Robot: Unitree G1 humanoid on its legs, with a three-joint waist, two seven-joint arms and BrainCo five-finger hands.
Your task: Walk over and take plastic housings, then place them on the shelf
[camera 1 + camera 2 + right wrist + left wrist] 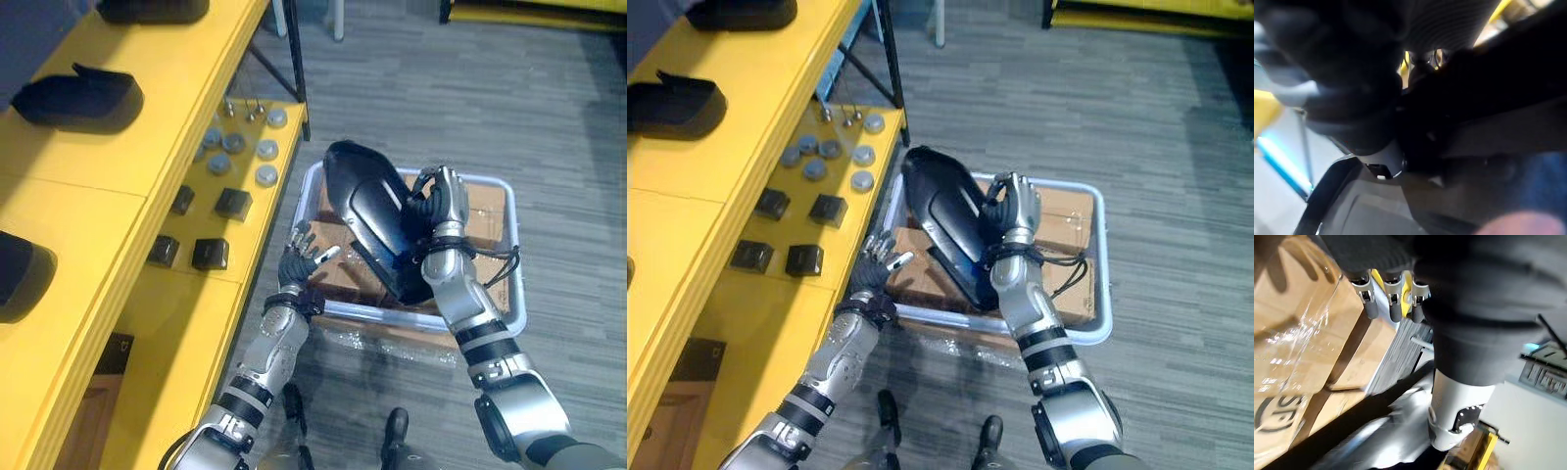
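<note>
Black glossy plastic housing (367, 211), clasped at its edge by right hand (443, 201) over crate (1106, 264); likely light, stiff, slick: best steadied underneath with loose, spread-fingered left hand (302, 257).

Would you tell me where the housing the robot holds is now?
The housing sits mid left eye view, gripped by the right robot hand over the white bin, beside the yellow shelf.

Glossy black housing (370, 213), yellow shelf (186, 88), grey striped carpet (549, 108)
</note>
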